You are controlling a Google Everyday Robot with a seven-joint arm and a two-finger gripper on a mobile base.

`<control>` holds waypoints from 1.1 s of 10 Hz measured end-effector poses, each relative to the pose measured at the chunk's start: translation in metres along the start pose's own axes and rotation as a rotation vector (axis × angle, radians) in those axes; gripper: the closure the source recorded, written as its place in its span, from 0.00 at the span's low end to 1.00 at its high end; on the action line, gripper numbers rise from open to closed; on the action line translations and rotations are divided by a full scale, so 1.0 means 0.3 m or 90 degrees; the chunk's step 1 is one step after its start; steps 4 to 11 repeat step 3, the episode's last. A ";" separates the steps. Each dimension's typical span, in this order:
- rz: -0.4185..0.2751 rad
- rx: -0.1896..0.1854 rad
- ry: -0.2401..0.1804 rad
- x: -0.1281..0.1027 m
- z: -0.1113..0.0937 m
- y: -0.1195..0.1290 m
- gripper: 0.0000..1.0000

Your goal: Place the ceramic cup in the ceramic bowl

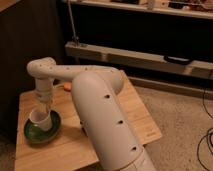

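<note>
The ceramic cup (39, 118), small and pale whitish, sits inside the ceramic bowl (43, 131), a wide green bowl at the left of the wooden table (65, 145). My gripper (44, 106) hangs down at a slant from the white arm, right above the cup's rim and touching or nearly touching it.
The big white arm (105, 120) crosses the middle of the table and hides what lies behind it. A small orange item (67, 86) shows at the table's far side. A dark shelf unit (140, 55) stands behind, with carpet floor to the right.
</note>
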 end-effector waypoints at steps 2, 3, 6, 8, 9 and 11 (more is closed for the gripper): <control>-0.040 -0.027 -0.022 0.012 0.005 0.010 0.20; -0.047 -0.030 -0.031 0.025 -0.002 0.007 0.20; -0.047 -0.030 -0.031 0.025 -0.002 0.007 0.20; -0.047 -0.030 -0.031 0.025 -0.002 0.007 0.20; -0.047 -0.030 -0.031 0.025 -0.002 0.007 0.20; -0.047 -0.030 -0.031 0.025 -0.002 0.007 0.20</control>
